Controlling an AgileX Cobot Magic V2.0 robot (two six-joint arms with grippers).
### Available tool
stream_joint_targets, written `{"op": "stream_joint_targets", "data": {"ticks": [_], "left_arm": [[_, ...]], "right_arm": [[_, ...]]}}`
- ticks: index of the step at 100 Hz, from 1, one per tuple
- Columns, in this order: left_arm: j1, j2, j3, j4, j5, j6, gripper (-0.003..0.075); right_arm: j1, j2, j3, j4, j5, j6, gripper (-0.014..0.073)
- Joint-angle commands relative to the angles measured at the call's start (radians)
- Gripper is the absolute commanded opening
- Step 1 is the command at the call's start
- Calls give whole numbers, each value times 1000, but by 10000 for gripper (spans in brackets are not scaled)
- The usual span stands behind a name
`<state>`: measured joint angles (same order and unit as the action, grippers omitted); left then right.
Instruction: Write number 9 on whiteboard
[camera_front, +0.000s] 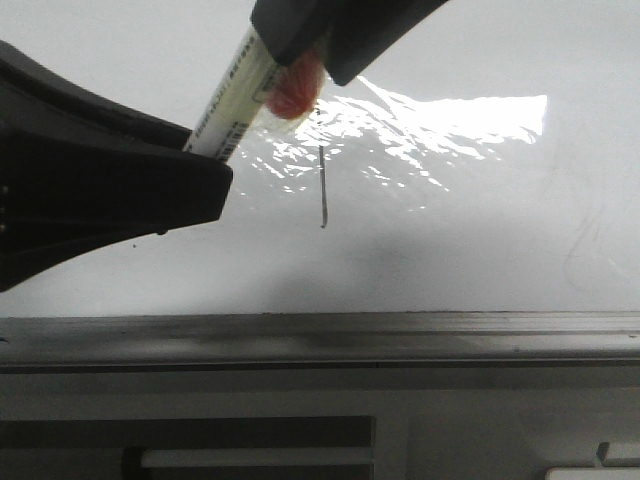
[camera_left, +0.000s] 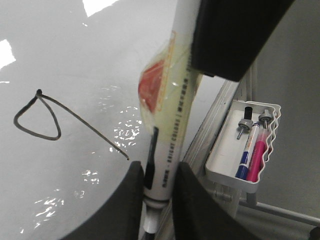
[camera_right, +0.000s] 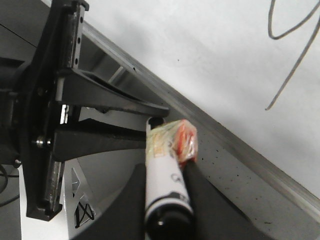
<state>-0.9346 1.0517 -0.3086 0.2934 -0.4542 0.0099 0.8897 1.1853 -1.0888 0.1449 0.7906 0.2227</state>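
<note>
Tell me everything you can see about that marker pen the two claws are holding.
The marker is a long white plastic tube with small dark print along its side and a reddish patch under clear wrap or tape near mid-length. The left gripper and the right gripper both pinch its barrel. It hangs tilted above the whiteboard, near the number 9. Its tip is hidden.

Thin black number 9 (camera_left: 50, 120), glossy white-grey whiteboard (camera_front: 480, 230), white marker (camera_left: 172, 130) with red-orange wrap, black grippers

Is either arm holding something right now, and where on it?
Both hold the marker: left gripper near one end, right gripper near the other.
</note>
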Motion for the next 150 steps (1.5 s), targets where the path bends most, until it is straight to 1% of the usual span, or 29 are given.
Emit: {"op": "stream_joint_targets", "data": {"ticks": [1, 10, 14, 18, 21, 25, 37, 42, 56, 63, 75, 96, 124, 150], "left_arm": [[-5, -10, -32, -32, -70, -15, -20], [-5, -10, -32, -42, -70, -42, -20], [-5, -10, -32, -70, -66, -64, -20], [-5, -10, -32, -108, -54, -82, -20], [-5, -10, -32, -161, -42, -85, -20], [-5, -10, -32, -230, -13, -85, -20], [-5, -10, -32, -567, 66, -85, -20], [-5, -10, -32, -664, 81, -85, -20], [-5, -10, -32, -845, 91, -85, -21], [-5, -8, -32, -907, 91, -85, -21], [-5, 28, -32, -944, 76, -85, -21], [-5, 101, -57, -942, 51, -85, -20], [-5, 103, -73, -927, 82, -85, -20], [-5, 103, -73, -927, 82, -85, -18]], "right_arm": [[-1, -27, -34, 27, -41, -3, 41], [-1, -27, -34, 27, -45, -3, 215], [-1, -27, -34, 27, -47, -3, 293], [-1, -27, -34, 27, -48, -3, 350], [-1, -27, -34, 27, -48, -3, 372], [-1, -27, -34, 27, -48, -3, 381], [-1, -27, -34, 27, -48, -3, 378], [-1, -27, -34, 27, -48, -3, 378], [-1, -27, -34, 27, -47, -3, 378], [-1, -27, -34, 27, -47, -3, 378], [-1, -27, -34, 27, -47, -3, 378], [-1, -27, -34, 27, -39, -3, 378], [-1, -27, -34, 27, -37, -3, 378], [-1, -27, -34, 27, -36, -3, 378]]}}
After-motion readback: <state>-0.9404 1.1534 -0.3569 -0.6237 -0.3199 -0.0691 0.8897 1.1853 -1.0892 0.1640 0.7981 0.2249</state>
